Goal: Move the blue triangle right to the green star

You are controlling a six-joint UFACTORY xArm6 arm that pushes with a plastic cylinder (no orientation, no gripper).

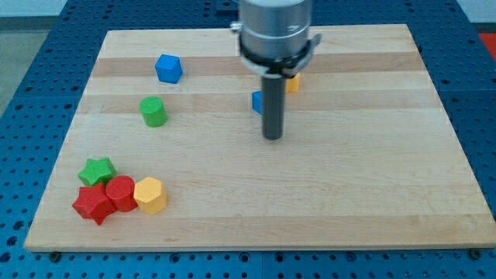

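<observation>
While my tip point(273, 137) sits beside the half-hidden blue triangle point(256, 101), no claw shows. It looks light, rigid, likely to slide; push its flat side towards the green star point(98, 170).

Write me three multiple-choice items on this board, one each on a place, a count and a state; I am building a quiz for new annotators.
1. Where is the green star?
A. the view's lower left
B. the view's top right
C. dead centre

2. How many red blocks are there?
A. none
B. two
C. four

3. What does my tip touch?
A. the green star
B. the yellow hexagon
C. neither

Key: 1 A, it heads the lower-left cluster. 2 B, a red star and a red cylinder. 3 C, it ends on bare wooden board, just below the half-hidden blue triangle.
</observation>
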